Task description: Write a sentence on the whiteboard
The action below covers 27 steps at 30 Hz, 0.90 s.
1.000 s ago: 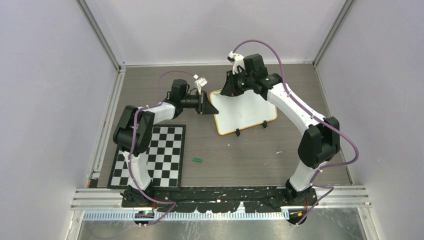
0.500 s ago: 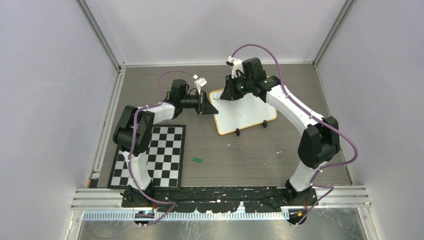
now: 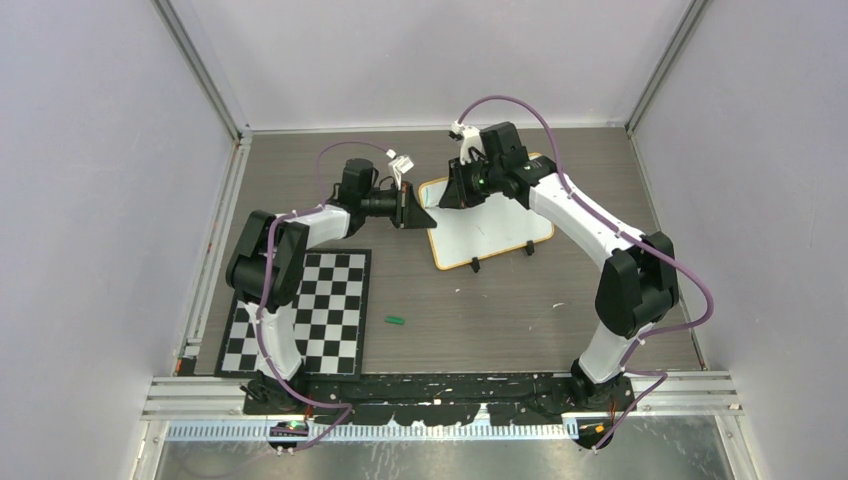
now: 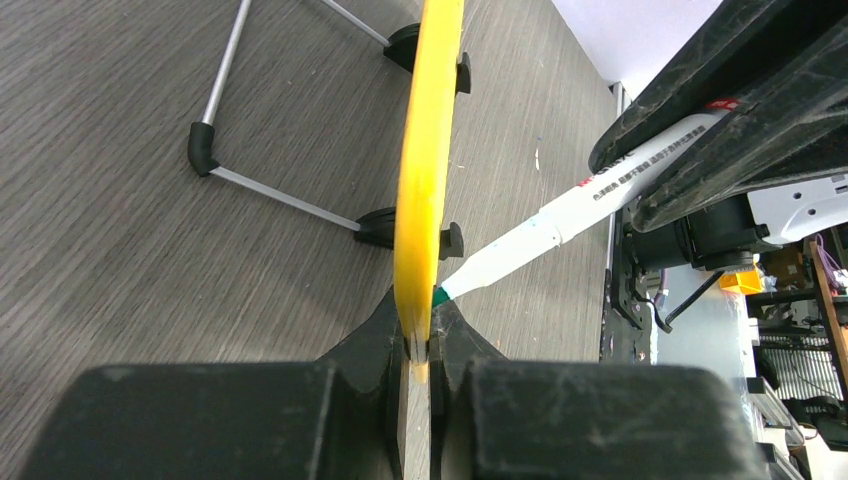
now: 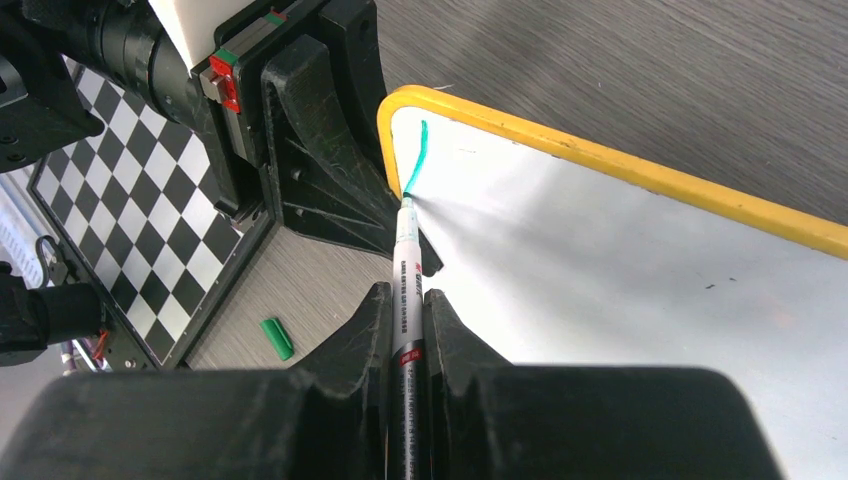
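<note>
The whiteboard (image 3: 492, 226) stands tilted on the table, its face (image 5: 620, 270) white inside a yellow frame (image 4: 424, 190). My left gripper (image 3: 420, 214) is shut on the frame's left edge (image 4: 421, 342). My right gripper (image 3: 452, 192) is shut on a white marker (image 5: 405, 262), also seen in the left wrist view (image 4: 560, 222). The marker's green tip touches the board near its top left corner. Of the sentence, only one short green stroke (image 5: 415, 160) shows there.
A green marker cap (image 3: 394, 321) lies on the table in front of the board, also in the right wrist view (image 5: 277, 338). A checkerboard mat (image 3: 300, 315) lies at the near left. The board's black feet (image 3: 475, 266) rest on the table.
My right gripper with the marker has moved a little nearer along the board's top left corner. The left arm and the board have not moved.
</note>
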Each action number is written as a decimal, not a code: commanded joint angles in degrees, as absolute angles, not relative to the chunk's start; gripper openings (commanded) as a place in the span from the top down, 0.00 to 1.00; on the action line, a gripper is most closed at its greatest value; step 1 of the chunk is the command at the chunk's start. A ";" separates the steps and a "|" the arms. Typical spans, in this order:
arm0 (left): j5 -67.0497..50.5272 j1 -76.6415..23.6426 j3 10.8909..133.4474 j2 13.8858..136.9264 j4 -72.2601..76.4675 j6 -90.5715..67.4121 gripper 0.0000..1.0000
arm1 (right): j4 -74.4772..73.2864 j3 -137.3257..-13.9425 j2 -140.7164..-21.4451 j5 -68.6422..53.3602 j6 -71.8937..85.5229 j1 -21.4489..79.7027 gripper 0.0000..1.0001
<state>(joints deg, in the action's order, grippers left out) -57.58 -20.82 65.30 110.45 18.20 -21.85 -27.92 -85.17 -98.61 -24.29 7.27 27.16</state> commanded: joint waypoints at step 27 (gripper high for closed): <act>-58.71 -21.01 65.06 110.04 17.93 -21.18 1.00 | -27.67 -88.52 -94.16 -21.17 6.94 24.95 1.00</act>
